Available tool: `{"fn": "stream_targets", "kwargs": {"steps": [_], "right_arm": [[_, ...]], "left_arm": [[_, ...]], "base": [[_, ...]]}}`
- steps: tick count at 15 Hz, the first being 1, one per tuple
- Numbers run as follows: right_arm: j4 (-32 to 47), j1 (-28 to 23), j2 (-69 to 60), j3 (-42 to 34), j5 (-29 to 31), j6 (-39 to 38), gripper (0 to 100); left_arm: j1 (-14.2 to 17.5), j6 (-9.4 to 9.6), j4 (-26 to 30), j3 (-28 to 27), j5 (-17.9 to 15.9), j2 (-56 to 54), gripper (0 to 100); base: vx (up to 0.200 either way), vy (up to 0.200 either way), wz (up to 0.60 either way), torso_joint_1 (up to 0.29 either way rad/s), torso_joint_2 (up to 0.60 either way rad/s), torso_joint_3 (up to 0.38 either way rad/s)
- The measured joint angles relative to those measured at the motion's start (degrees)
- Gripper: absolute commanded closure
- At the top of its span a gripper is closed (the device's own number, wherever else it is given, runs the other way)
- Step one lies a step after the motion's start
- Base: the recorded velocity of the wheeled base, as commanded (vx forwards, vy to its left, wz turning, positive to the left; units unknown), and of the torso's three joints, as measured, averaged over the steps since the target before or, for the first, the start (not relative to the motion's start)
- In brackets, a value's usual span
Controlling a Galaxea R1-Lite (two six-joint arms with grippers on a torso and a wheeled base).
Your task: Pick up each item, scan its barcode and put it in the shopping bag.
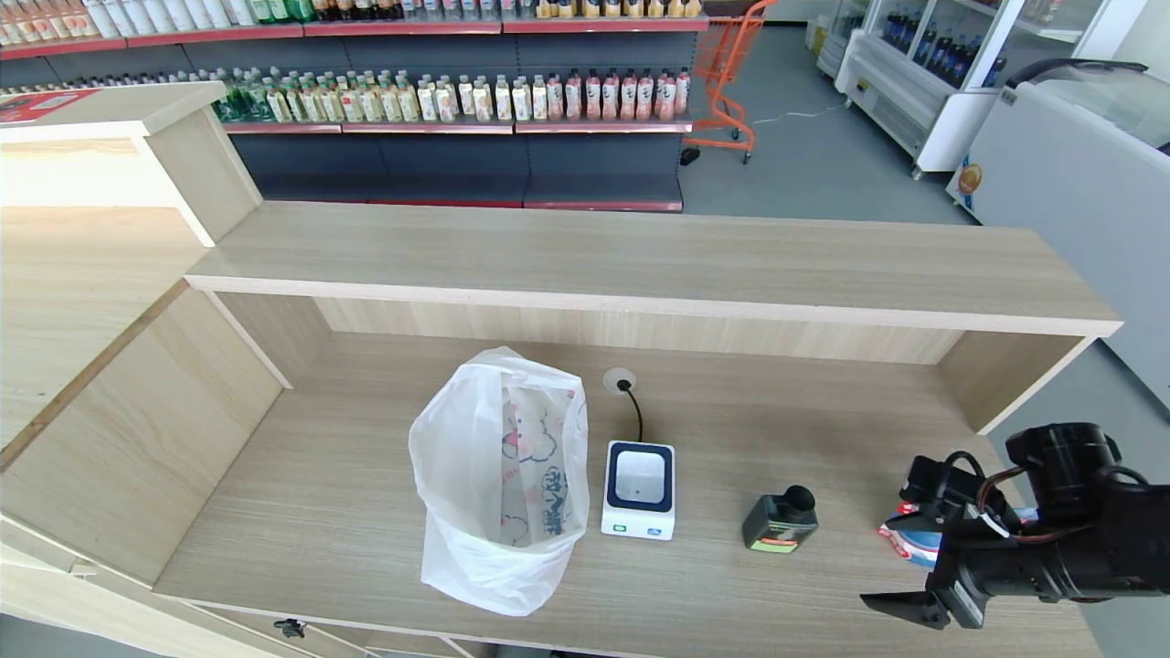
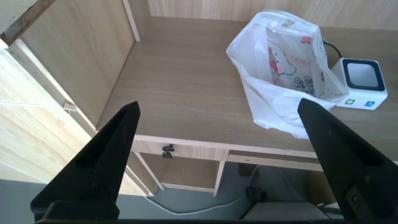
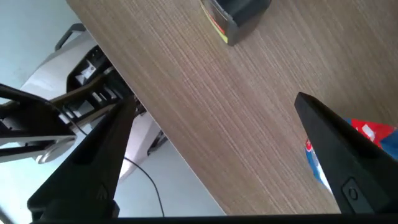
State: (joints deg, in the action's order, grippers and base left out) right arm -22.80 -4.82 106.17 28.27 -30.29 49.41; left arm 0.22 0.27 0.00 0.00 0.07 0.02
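Observation:
A white shopping bag (image 1: 475,493) stands open on the counter with nothing inside it. Right of the bag sits the white barcode scanner (image 1: 639,489) with its dark window facing up. Farther right a dark bottle (image 1: 780,521) stands upright. A red and blue packet (image 1: 905,541) lies at the counter's right end, partly hidden by my right arm. My right gripper (image 1: 914,599) hovers open over the front right edge, beside that red and blue packet (image 3: 376,138) and short of the dark bottle (image 3: 239,17). My left gripper (image 2: 217,174) hangs open off the counter's front, with the shopping bag (image 2: 280,74) and scanner (image 2: 362,82) beyond it.
A raised ledge (image 1: 640,265) runs along the back of the counter (image 1: 302,512), with wooden side walls at both ends. The scanner's cable drops into a grommet (image 1: 620,378). Drink shelves and freezers stand across the aisle.

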Motion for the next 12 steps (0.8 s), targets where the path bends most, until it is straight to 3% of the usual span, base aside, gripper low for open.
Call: {"fn": "stream_targets", "kwargs": {"steps": [2,3,12], "right_arm": [[-5.1,1.6,3.5,0.9,-0.2,-0.1,0],[-5.7,2.4,4.9,1.3,-0.4,-0.1,100],[-8.5,5.7,8.3,2.5,-3.1,-0.3,100]], "left_arm": [[0.0,0.0,0.0,0.0,0.0,0.0,0],[0.0,0.0,0.0,0.0,0.0,0.0,0],[0.0,0.0,0.0,0.0,0.0,0.0,0]], "base": [[0.0,0.0,0.0,0.0,0.0,0.0],[0.0,0.0,0.0,0.0,0.0,0.0],[0.0,0.0,0.0,0.0,0.0,0.0]]}}
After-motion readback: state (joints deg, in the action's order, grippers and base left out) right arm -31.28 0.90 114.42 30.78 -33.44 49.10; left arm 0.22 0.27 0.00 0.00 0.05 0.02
